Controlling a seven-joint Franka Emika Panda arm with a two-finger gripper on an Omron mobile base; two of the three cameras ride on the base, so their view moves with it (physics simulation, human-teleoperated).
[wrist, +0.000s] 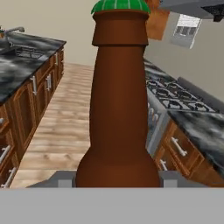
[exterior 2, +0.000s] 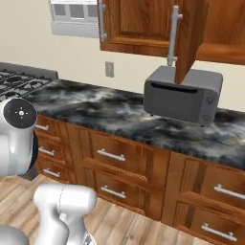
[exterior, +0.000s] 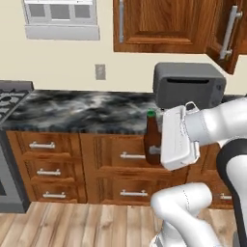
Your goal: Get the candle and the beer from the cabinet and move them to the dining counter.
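Note:
The beer [exterior: 152, 135] is a dark brown bottle with a green cap, held upright in front of the lower drawers. My gripper [exterior: 155, 150] is shut on its lower body, reaching in from the right. In the hand view the beer [wrist: 118, 100] stands tall in the middle, with my gripper [wrist: 117, 180] clamped around its base. The cabinet [exterior: 164, 24] hangs above the worktop with its right door [exterior: 226, 34] swung open; the cabinet [exterior 2: 139, 24] shows from the other side too. The candle is out of view.
A grey microwave [exterior: 188, 87] sits on the marble worktop [exterior: 87, 111] under the open door [exterior 2: 189, 38]. A stove [exterior: 9, 99] is at the left. In the hand view a sink counter [wrist: 26, 57] lies left and wood floor [wrist: 65, 131] runs between.

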